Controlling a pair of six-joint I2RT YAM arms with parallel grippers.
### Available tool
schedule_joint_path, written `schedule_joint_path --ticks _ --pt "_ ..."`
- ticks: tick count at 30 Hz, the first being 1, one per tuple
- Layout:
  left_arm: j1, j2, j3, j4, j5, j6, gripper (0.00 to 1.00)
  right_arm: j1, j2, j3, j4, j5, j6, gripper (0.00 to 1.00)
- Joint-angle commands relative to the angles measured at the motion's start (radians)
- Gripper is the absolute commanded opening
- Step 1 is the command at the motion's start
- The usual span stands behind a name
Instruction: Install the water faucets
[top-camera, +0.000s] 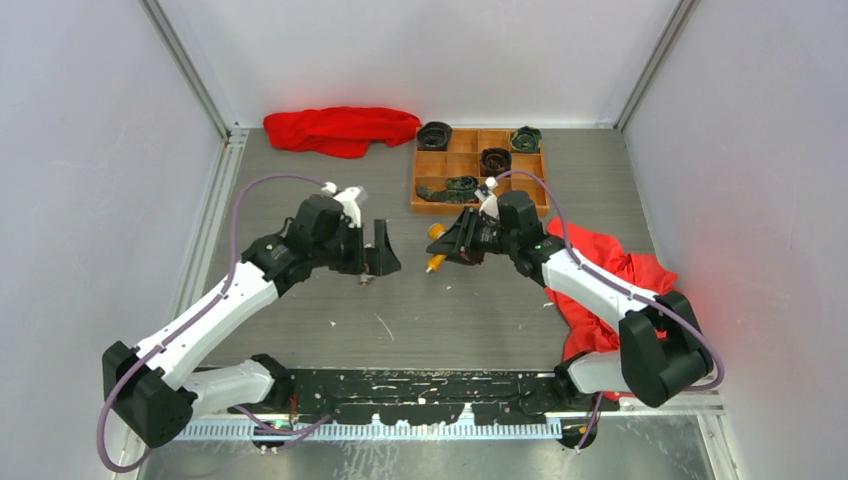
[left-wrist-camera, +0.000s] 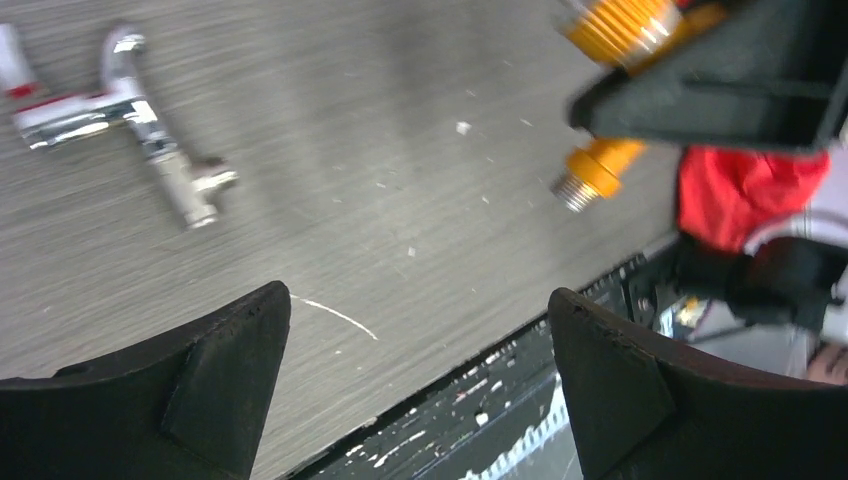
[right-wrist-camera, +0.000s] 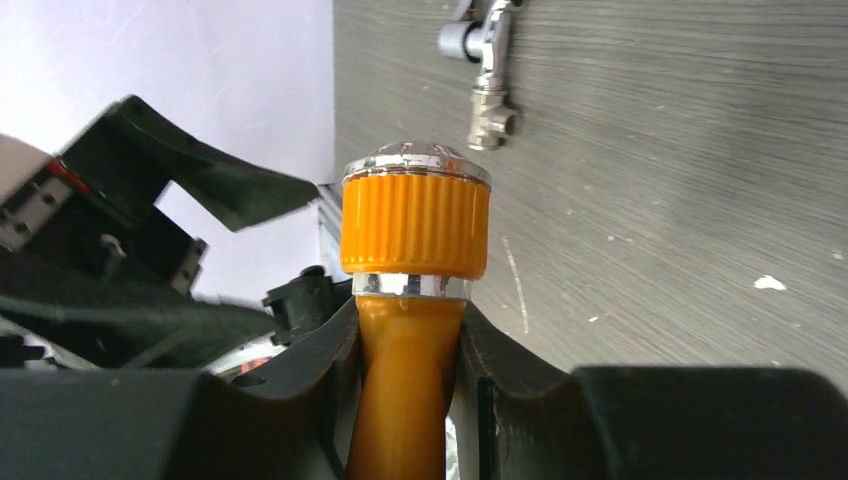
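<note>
Top view: left fingers (top-camera: 383, 255) stood wide apart, empty; right fingers (top-camera: 452, 248) were closed on the orange faucet (top-camera: 434, 262).
Left wrist view: silver faucet (left-wrist-camera: 150, 130) lay on the tabletop (left-wrist-camera: 400, 150), beyond the left fingertip.
Right wrist view: orange stem sat clamped between both fingers.

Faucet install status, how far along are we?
Done: nothing looks installed. In hand: right gripper shut on the orange faucet, above the table. Left to do: silver faucet lies loose on the table, left gripper open and empty near it; both faucets need mounting.
</note>
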Motion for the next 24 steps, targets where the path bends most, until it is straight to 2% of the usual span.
schedule_joint_path --ticks 1,6,9,13,18,21,24 --pt "-0.132 -0.046 0.008 0.154 0.110 0.152 1.00 0.001 0.017 0.079 0.080 -0.125 0.064 0.01" --pt "-0.281 0.013 0.064 0.139 -0.032 0.257 1.00 0.006 0.041 0.093 0.088 -0.147 0.104 0.03" --pt "-0.333 0.059 0.106 0.137 -0.118 0.288 1.00 0.008 0.040 0.091 0.091 -0.146 0.116 0.04" --pt "-0.338 0.132 0.155 0.142 -0.146 0.315 0.85 0.009 0.031 0.089 0.092 -0.148 0.118 0.04" --pt "-0.337 0.227 0.198 0.164 -0.149 0.336 0.80 0.010 0.019 0.087 0.089 -0.154 0.118 0.04" --pt "-0.337 0.254 0.212 0.183 -0.138 0.332 0.72 0.010 0.015 0.086 0.090 -0.158 0.119 0.04" --pt "-0.337 0.272 0.218 0.188 -0.144 0.328 0.59 0.010 0.011 0.084 0.095 -0.160 0.124 0.04"
